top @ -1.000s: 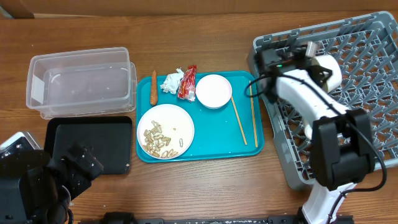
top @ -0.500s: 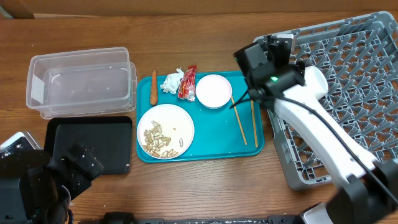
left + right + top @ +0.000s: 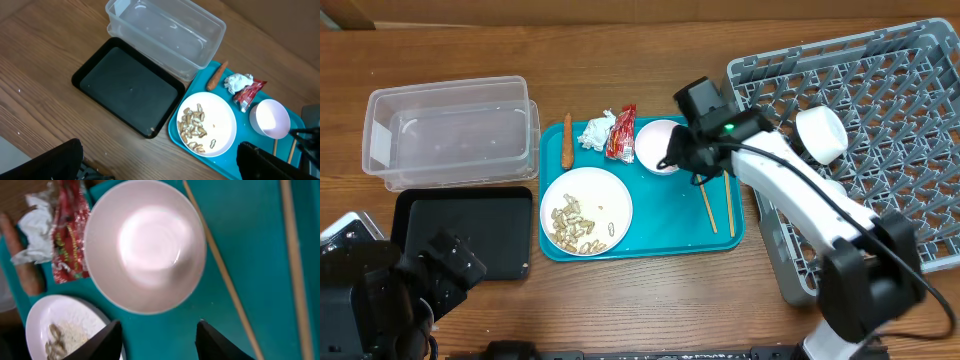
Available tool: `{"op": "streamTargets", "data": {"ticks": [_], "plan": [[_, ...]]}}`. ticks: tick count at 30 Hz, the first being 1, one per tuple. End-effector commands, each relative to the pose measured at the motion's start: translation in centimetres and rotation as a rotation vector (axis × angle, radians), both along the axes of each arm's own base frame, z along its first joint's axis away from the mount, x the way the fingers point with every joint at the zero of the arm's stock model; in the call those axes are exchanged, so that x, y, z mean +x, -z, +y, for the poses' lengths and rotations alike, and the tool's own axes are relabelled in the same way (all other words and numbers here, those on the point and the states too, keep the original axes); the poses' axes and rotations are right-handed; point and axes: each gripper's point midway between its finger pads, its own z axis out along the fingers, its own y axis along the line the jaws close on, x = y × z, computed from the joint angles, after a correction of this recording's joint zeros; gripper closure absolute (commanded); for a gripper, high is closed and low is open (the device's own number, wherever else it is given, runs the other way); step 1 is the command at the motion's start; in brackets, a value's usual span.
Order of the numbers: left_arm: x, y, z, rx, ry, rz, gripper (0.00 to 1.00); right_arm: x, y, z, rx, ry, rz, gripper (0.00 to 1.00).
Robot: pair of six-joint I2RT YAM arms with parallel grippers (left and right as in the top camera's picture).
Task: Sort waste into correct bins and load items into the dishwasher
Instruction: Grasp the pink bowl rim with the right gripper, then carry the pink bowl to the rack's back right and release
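My right gripper (image 3: 682,152) (image 3: 160,337) is open and empty, hovering over the teal tray at the near rim of the pale pink bowl (image 3: 661,146) (image 3: 147,255). Two wooden chopsticks (image 3: 706,205) (image 3: 225,275) lie on the tray to the bowl's right. The red wrapper (image 3: 621,133), white tissue (image 3: 597,130) and carrot stick (image 3: 567,146) lie at the tray's back left. A white plate (image 3: 610,200) holds peanut shells (image 3: 575,225). A small white cup (image 3: 820,132) lies in the grey dish rack (image 3: 900,190). My left gripper (image 3: 448,268) (image 3: 155,170) is open and empty at the front left.
The clear tub (image 3: 450,130) (image 3: 165,32) stands at the back left, with the black tray (image 3: 465,232) (image 3: 130,90) in front of it. The teal tray (image 3: 670,225) lies between them and the rack. The left wrist view also shows the plate (image 3: 220,107) and the bowl (image 3: 270,117).
My right arm has swung left from the dish rack to above the pink bowl on the teal tray. The white cup stays in the rack. The left arm has not moved.
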Motion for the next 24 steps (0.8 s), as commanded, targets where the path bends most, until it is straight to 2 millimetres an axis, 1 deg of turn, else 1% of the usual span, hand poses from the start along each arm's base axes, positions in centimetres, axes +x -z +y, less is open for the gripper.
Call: {"op": "streamTargets", "data": {"ticks": [1,4,5,7,8,9,10,11,13,14,16,19,20,21,22,24], "plan": [[0.0,0.1,0.2,0.005,-0.014,0.000,0.00,0.4,2.1,0.3,0.042,0.102,0.062,0.49],[0.0,0.1,0.2,0.005,-0.014,0.000,0.00,0.6,3.9,0.3,0.037,0.145,0.098,0.49],[0.0,0.1,0.2,0.005,-0.014,-0.001,0.00,0.5,4.9,0.1,0.020,0.160,0.117,0.50],[0.0,0.1,0.2,0.005,-0.014,0.000,0.00,0.4,6.0,-0.2,0.003,0.183,0.140,0.52],[0.0,0.1,0.2,0.005,-0.014,0.000,0.00,0.4,6.5,-0.2,-0.001,0.184,0.148,0.58],[0.0,0.1,0.2,0.005,-0.014,0.000,0.00,0.4,6.8,-0.3,-0.007,0.185,0.153,0.61],[0.0,0.1,0.2,0.005,-0.014,0.000,0.00,0.4,6.8,-0.4,-0.013,0.188,0.150,0.67],[0.0,0.1,0.2,0.005,-0.014,0.000,0.00,0.5,6.8,-0.5,-0.017,0.186,0.148,0.78],[0.0,0.1,0.2,0.005,-0.014,0.000,0.00,0.6,6.5,-0.6,-0.020,0.177,0.133,0.92],[0.0,0.1,0.2,0.005,-0.014,0.000,0.00,0.7,6.0,-0.5,-0.021,0.152,0.119,0.96],[0.0,0.1,0.2,0.005,-0.014,0.000,0.00,1.0,4.6,-0.8,-0.043,0.112,0.078,0.96],[0.0,0.1,0.2,0.005,-0.014,0.000,0.00,1.7,1.6,-2.3,-0.112,0.106,-0.008,0.96],[0.0,0.1,0.2,0.005,-0.014,0.000,0.00,2.0,0.3,-2.7,-0.132,0.093,-0.049,0.96],[0.0,0.1,0.2,0.005,-0.014,0.000,0.00,2.3,-1.0,-3.3,-0.156,0.094,-0.087,0.96],[0.0,0.1,0.2,0.005,-0.014,0.000,0.00,2.5,-1.8,-3.8,-0.174,0.096,-0.116,0.96],[0.0,0.1,0.2,0.005,-0.014,0.000,0.00,3.1,-4.5,-6.1,-0.266,0.136,-0.211,0.96]]}}
